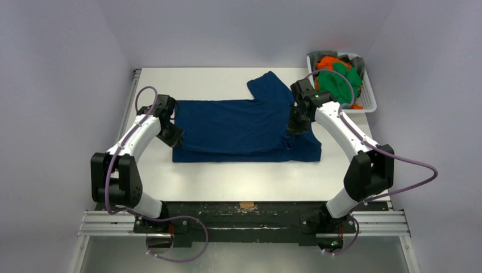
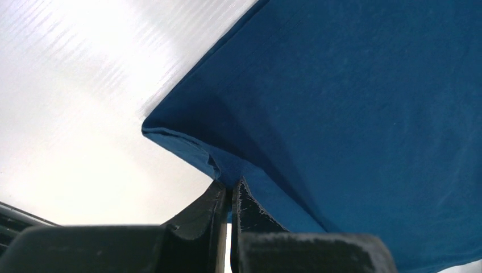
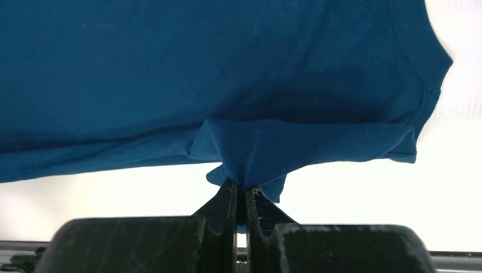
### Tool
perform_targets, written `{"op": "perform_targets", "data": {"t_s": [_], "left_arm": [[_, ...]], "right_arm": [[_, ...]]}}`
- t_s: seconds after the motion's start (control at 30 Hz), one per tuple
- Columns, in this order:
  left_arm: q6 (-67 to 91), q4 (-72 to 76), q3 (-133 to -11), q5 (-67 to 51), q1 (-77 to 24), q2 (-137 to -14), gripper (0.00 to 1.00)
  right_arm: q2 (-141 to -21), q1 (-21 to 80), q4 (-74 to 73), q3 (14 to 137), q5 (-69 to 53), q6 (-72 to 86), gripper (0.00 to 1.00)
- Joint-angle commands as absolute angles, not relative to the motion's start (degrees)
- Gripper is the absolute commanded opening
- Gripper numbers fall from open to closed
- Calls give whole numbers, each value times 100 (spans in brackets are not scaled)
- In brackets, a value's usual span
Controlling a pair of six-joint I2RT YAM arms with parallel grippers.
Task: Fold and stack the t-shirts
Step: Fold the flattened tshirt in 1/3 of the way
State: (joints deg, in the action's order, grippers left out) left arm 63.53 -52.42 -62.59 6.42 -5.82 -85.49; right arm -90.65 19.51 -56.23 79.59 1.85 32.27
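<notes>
A dark blue t-shirt lies on the white table, partly doubled over, one sleeve pointing to the far side. My left gripper is shut on the shirt's left edge; the left wrist view shows the blue cloth pinched between the fingertips. My right gripper is shut on the shirt's right side near the sleeve; the right wrist view shows a bunch of blue cloth pinched between the fingertips and lifted off the table.
A white basket at the far right corner holds crumpled orange, green and grey shirts. White walls close in the table on the left, back and right. The arm bases stand at the near edge.
</notes>
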Motion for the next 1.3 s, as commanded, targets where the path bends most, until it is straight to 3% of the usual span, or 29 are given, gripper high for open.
{"op": "perform_targets", "data": {"t_s": [0.0,0.33,0.5,0.53,0.57,0.6,0.67,0.73,0.83,1.07,1.27], "left_arm": [[6188,-5324,-6708,825,-489,-8763,0],[6150,-5364,-7306,949,-380,-9592,0],[5824,-5410,-8048,729,-335,-10314,39],[5774,-5455,-8224,726,-334,-10405,46],[5740,-5528,-8334,747,-334,-10454,56],[5725,-5617,-8411,772,-320,-10469,62],[5671,-5684,-8435,820,-304,-10356,82],[5604,-5690,-8381,822,-299,-10187,99],[5391,-5602,-8240,553,-299,-9958,100],[4917,-5151,-7442,-507,-299,-9673,100],[4863,-4496,-6764,-797,-308,-9312,100]], "right_arm": [[-9286,1752,-5379,8404,66,3072,0],[-10284,1396,-5153,9124,19,2829,0],[-11602,1272,-5211,10478,75,2635,6],[-11941,1254,-5370,10929,119,2585,14],[-12281,1229,-5648,11390,232,2573,37],[-12542,1212,-5872,11860,323,2578,45],[-12792,1196,-6041,12354,486,2576,61],[-12507,1193,-5762,12136,516,2521,79],[-11704,1193,-4925,10956,375,2457,86],[-10352,1197,-3970,8314,-501,2289,85],[-10076,1214,-3249,7303,-1098,2325,84]]}}
